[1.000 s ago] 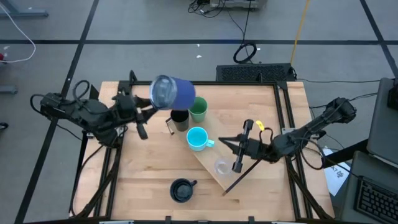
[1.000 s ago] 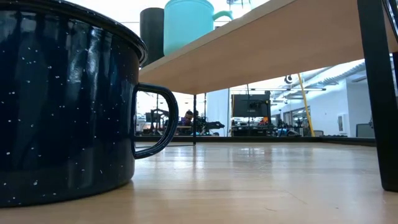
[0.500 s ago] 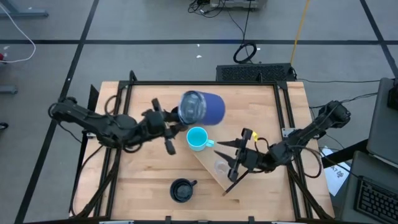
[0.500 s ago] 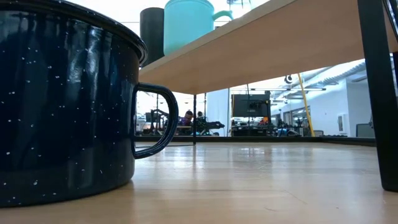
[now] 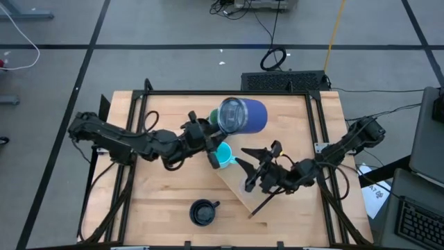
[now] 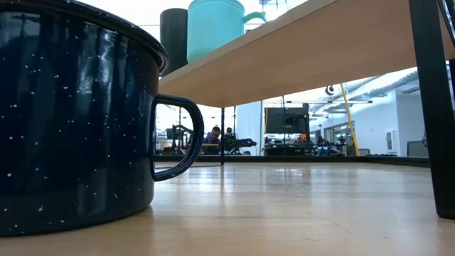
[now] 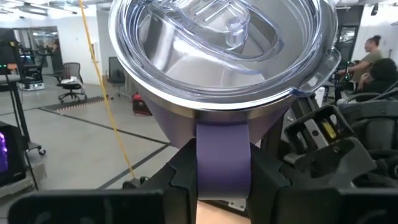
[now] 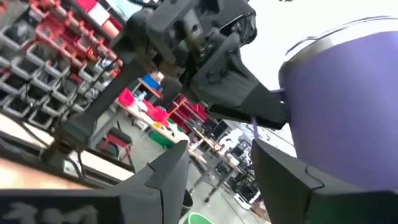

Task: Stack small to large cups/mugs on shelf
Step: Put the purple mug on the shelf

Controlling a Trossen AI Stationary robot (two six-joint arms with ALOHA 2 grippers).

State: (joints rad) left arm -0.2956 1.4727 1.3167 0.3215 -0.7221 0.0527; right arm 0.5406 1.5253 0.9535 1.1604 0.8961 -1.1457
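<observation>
High view: overhead, facing straight down; takes in the whole table (image 5: pixel 166 208), both arms and the surrounding floor.

Low view: at tabletop height, facing level across the table into the room behind. Very close to the navy mug (image 6: pixel 75 117), which fills its left side; the shelf (image 6: pixel 298 53) is seen from below.

Left wrist view: faces along its fingers, very close to the purple tumbler (image 7: pixel 222 74), room beyond.

Right wrist view: tilted upward, close to the same tumbler (image 8: pixel 348 93).

The tumbler (image 5: pixel 243 116) appears in both wrist views and the high view.
</observation>
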